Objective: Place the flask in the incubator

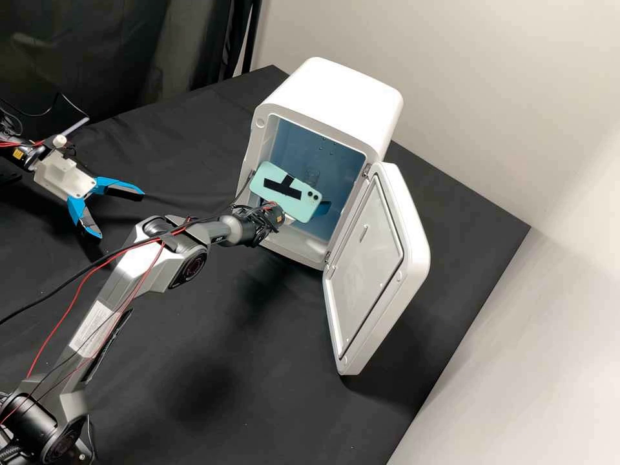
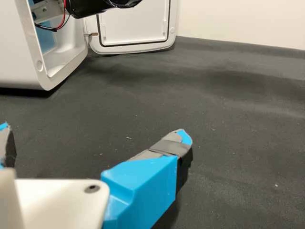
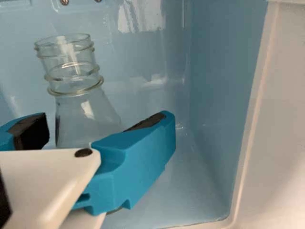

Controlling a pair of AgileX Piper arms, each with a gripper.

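The clear glass flask, with a threaded open neck, stands upright inside the light blue chamber of the white incubator. My right gripper is inside the chamber, its blue fingers open at the flask's body. In the high view the right arm stretches into the opening, and a mint green phone on its wrist hides the gripper. The incubator door hangs wide open to the right. My left gripper hovers open over the bench at the far left, holding nothing.
The black bench lies bare in front of the incubator. Red and black cables run along the right arm. In the left wrist view the incubator and its door stand across open bench.
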